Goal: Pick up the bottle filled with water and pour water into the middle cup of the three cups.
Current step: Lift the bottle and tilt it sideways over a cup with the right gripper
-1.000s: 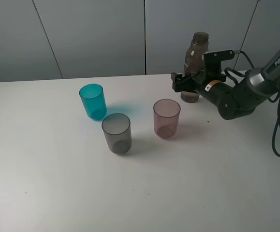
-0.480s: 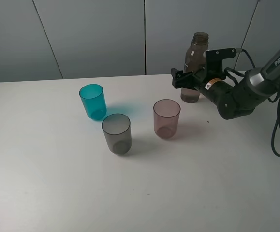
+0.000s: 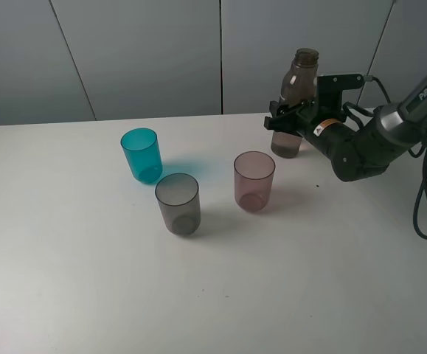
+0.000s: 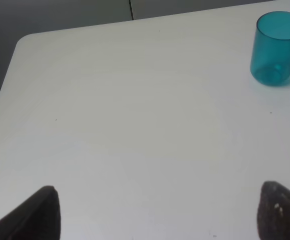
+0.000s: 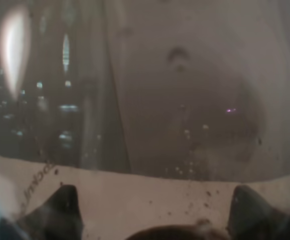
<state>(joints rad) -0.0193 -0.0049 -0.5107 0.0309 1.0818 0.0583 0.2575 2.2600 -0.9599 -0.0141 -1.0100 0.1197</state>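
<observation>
Left pincer fingers shut, holding nothing; teal cup well ahead of it on surface; middle cup and mauve cup upright, well apart from right pincer; bottle upright between its fingers; clamped or not, cannot tell.

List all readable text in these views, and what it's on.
"PIPER": on the right arm.
Orange sticker on that arm's wrist: too small to read.
Slanted print beside the bottle, right wrist view: too blurred to read, and what it stands on is unclear.
</observation>
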